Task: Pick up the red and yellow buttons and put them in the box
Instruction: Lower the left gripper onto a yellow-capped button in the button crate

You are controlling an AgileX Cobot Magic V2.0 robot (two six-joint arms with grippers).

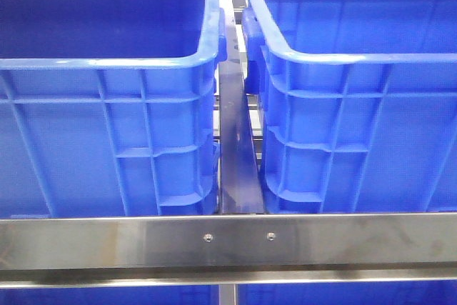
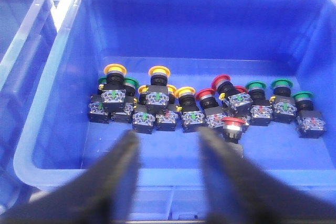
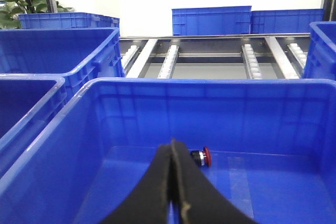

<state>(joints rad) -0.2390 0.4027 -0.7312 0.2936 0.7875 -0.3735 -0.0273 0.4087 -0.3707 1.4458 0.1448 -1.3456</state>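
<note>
In the left wrist view, a blue box [image 2: 63, 72] holds a row of push buttons: yellow buttons [image 2: 115, 70] [image 2: 160, 71], red buttons [image 2: 233, 123] [image 2: 205, 96] and green ones [image 2: 281, 83]. My left gripper [image 2: 167, 145] hovers open above the box's near wall, with nothing between its fingers. In the right wrist view, another blue box [image 3: 131, 108] holds a single red button [image 3: 202, 157] lying on its side. My right gripper [image 3: 172, 148] is shut and empty, its tips just in front of that button. Neither gripper shows in the front view.
Two blue crates [image 1: 107, 105] [image 1: 357, 105] stand side by side behind a steel rail [image 1: 228, 242], a narrow gap between them. More blue crates [image 3: 210, 20] and roller tracks [image 3: 169, 60] lie beyond the right box. Another crate [image 2: 18, 24] sits beside the button box.
</note>
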